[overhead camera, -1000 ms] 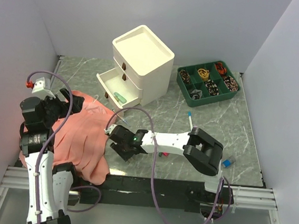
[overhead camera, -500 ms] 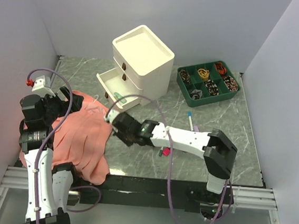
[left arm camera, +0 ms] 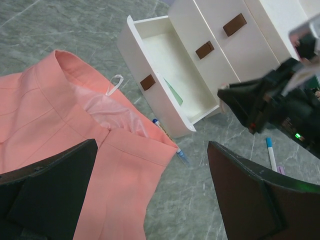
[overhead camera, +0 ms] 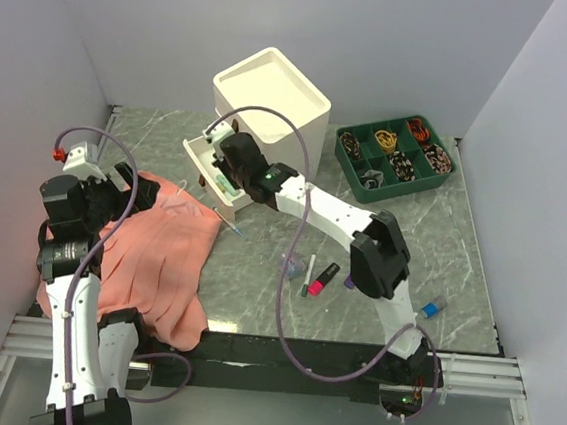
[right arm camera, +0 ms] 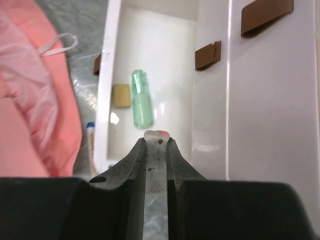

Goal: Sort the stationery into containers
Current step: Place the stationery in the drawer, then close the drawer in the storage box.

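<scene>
three pale walls (overhead camera: 380,41) enclose marbled grey table (overhead camera: 432,237); left gripper (left arm camera: 150,172) gapes, right gripper (right arm camera: 156,142) pinches tiny pale item (right arm camera: 156,134).

White-and-black arms (overhead camera: 329,209), purple cables (overhead camera: 258,109)

A marker (right arm camera: 141,106) lies in the drawer (right arm camera: 167,70), cloth (right arm camera: 30,100) beside it.

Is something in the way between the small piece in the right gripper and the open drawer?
Nothing visible is. The right gripper pinches the small white-pink piece above the open drawer. Only a green marker and a small tan eraser lie inside, beyond the tips.
</scene>
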`<action>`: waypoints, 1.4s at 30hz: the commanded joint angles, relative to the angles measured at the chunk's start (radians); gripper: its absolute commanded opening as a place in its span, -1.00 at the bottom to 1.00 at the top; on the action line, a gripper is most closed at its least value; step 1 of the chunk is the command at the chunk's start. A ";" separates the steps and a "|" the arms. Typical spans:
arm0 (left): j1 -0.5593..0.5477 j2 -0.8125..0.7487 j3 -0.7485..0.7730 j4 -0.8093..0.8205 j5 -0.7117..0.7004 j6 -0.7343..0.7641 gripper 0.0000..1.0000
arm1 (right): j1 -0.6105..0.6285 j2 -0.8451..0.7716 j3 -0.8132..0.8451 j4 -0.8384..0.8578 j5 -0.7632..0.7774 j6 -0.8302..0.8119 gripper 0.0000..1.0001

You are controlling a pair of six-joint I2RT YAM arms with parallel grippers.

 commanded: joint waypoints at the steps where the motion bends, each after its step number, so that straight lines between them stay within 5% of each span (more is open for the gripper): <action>1: -0.003 0.000 0.008 0.030 0.024 0.007 0.99 | -0.011 0.091 0.154 0.048 0.020 -0.046 -1.00; 8: -0.003 0.020 0.008 0.038 0.014 0.013 0.99 | -0.011 0.168 0.229 0.063 0.011 -0.036 -0.96; 16: -0.005 0.074 0.016 0.074 0.043 0.007 0.99 | -0.009 0.126 0.219 0.033 -0.033 -0.026 0.13; 20: -0.002 0.124 0.004 0.134 0.078 -0.023 0.99 | -0.009 0.047 0.205 -0.010 -0.073 0.000 0.20; 25: -0.003 0.215 -0.039 0.234 0.115 -0.131 0.97 | -0.047 -0.165 0.150 0.022 -0.180 0.017 0.02; 27: -0.003 0.274 -0.068 0.312 0.133 -0.215 0.67 | -0.092 -0.246 0.107 0.080 -0.214 0.010 -0.20; 28: -0.002 0.294 -0.099 0.352 0.148 -0.239 0.38 | -0.109 -0.263 0.095 0.139 -0.223 0.004 -0.61; 29: 0.000 0.332 -0.114 0.392 0.159 -0.261 -0.60 | -0.124 -0.277 0.088 0.164 -0.227 -0.014 -0.80; 30: 0.001 0.348 -0.123 0.442 0.144 -0.304 -0.95 | -0.145 -0.283 0.085 0.186 -0.231 -0.031 -0.95; 42: 0.000 0.733 -0.055 0.679 0.244 -0.404 -0.98 | -0.202 -0.058 0.218 0.315 -0.130 -0.131 -1.00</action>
